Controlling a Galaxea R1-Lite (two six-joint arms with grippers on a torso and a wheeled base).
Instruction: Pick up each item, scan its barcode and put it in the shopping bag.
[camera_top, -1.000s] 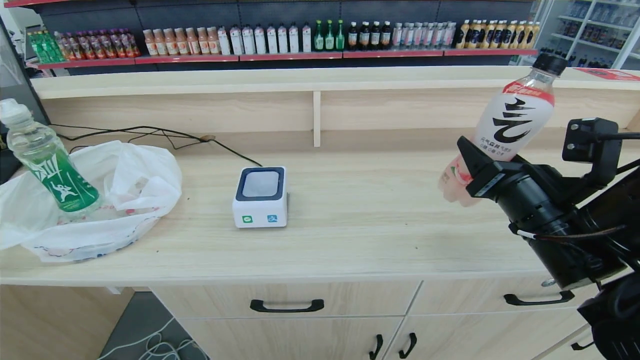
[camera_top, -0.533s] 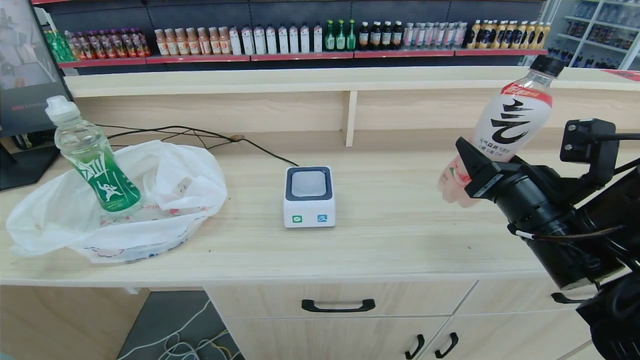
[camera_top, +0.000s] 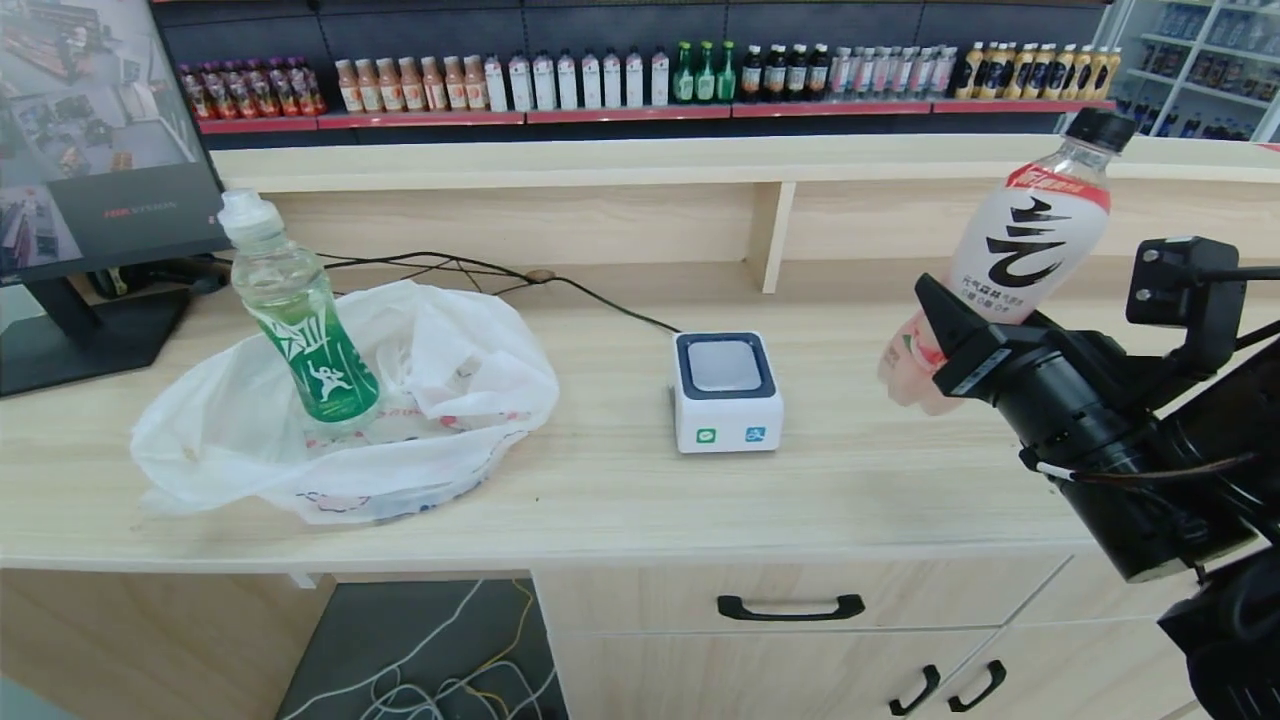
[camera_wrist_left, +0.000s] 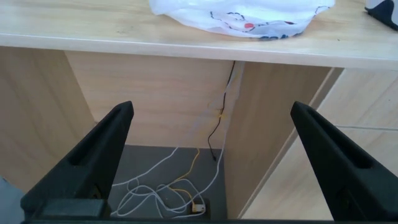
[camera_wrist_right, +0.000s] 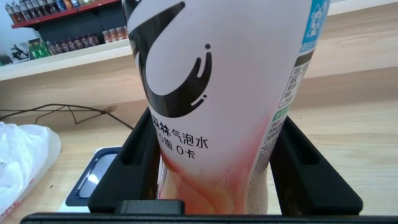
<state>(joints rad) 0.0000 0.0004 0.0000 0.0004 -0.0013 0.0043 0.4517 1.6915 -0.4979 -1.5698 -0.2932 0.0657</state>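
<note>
Firmly closed, the right hand (camera_top: 930, 345) clasps the pink bottle (camera_top: 1030, 250) low down, cap tilted up beyond it.

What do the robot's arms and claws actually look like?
All matte black. The right arm is a thick round tube with a small white label, a thin cable looping alongside, and a boxy camera mount on top. Both the right gripper and the left gripper have two flat, wedge-shaped fingers tapering toward the tips.

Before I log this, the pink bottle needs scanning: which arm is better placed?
Right: the right gripper holds the pink bottle, raised near the scanner; the left gripper is open, empty, low before the counter.
</note>
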